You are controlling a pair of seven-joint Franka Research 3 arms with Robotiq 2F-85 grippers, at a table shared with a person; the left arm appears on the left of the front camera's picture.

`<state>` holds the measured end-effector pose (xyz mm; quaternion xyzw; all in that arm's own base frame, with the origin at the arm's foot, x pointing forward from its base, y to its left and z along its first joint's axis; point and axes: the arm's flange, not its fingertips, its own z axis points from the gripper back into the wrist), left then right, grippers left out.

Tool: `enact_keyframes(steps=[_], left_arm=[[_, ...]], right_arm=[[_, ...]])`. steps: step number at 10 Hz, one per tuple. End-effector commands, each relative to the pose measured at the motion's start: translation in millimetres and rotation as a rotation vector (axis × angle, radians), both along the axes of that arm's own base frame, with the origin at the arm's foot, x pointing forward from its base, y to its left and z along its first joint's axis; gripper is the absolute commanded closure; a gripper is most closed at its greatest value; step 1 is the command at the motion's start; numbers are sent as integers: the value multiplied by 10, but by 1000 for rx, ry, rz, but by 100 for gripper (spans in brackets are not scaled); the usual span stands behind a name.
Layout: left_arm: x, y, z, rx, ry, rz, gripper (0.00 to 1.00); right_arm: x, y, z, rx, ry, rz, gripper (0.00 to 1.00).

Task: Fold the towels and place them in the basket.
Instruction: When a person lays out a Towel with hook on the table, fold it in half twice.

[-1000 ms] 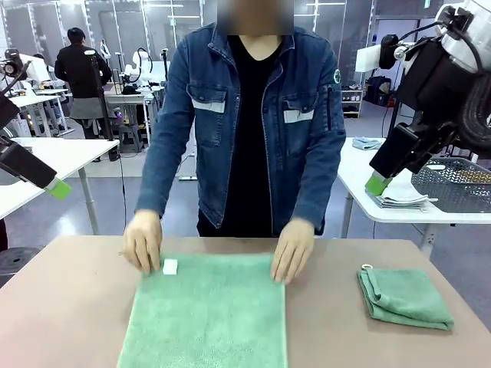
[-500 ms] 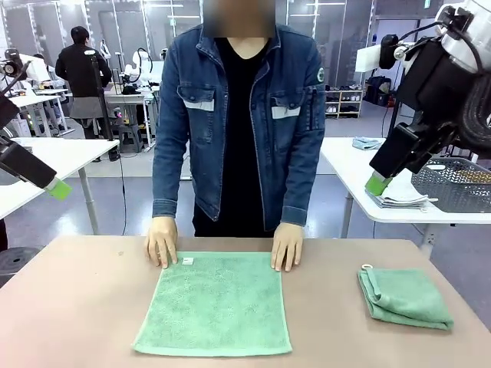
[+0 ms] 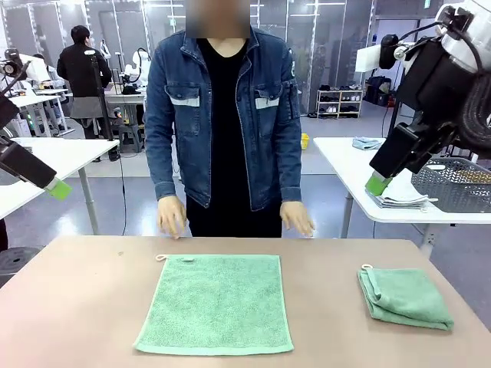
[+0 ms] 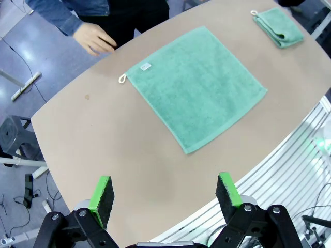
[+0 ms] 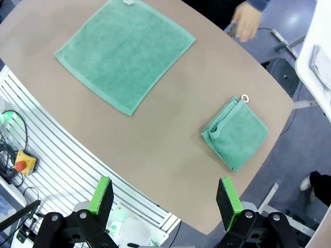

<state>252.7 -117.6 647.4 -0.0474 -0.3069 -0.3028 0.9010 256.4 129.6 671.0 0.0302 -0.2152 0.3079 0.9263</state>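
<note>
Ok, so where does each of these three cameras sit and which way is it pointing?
Front view: at the robot's table edge, facing the person across it; left arm and right arm raised at the sides.
Left wrist view: high up, looking down at the flat towel; open left gripper at the bottom.
Right wrist view: high up, looking down at the folded towel; open right gripper at the bottom.
Shared: both wrist views show both towels.

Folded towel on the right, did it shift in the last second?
No. The folded towel sits at the same spot by the right edge of the table, loop still toward the far side.
</note>
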Motion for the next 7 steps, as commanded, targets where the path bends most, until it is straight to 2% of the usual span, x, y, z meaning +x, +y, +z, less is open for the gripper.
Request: enact_keyframes(steps=[1, 6, 7], left_arm=[[7, -12, 3, 8, -2, -3, 0], [0, 0, 0, 0, 0, 0, 0], [-177, -45, -25, 108, -33, -74, 0]], right_arm=[[5, -1, 8, -9, -11, 9, 0], [0, 0, 0, 0, 0, 0, 0], [-90, 96, -68, -68, 3, 122, 0]])
